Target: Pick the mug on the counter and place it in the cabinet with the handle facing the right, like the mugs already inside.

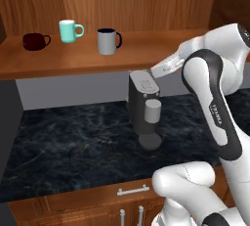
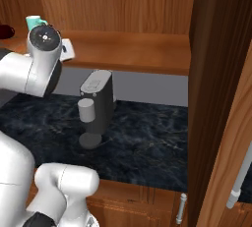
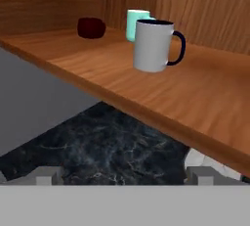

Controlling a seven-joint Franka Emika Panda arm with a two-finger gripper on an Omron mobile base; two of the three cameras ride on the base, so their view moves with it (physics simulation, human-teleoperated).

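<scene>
While FRANKA lettering marks the arm [image 1: 218, 115], the mug [image 1: 107, 41] is unlabelled.

Grey mug [image 3: 152, 46] standing upright on the shelf [image 3: 205, 102], handle [image 3: 178, 48] pointing right, teal mug [image 3: 134, 22] just behind, maroon cup [image 3: 91, 27] sitting farther back, fingers [image 3: 45, 175] spreading wide over the black table [image 3: 107, 151]

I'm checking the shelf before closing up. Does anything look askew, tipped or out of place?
Nothing stands out. The grey mug stands upright on the cabinet shelf, handle to the right, in a row with the teal mug and the maroon cup. No spills show on the counter.
</scene>
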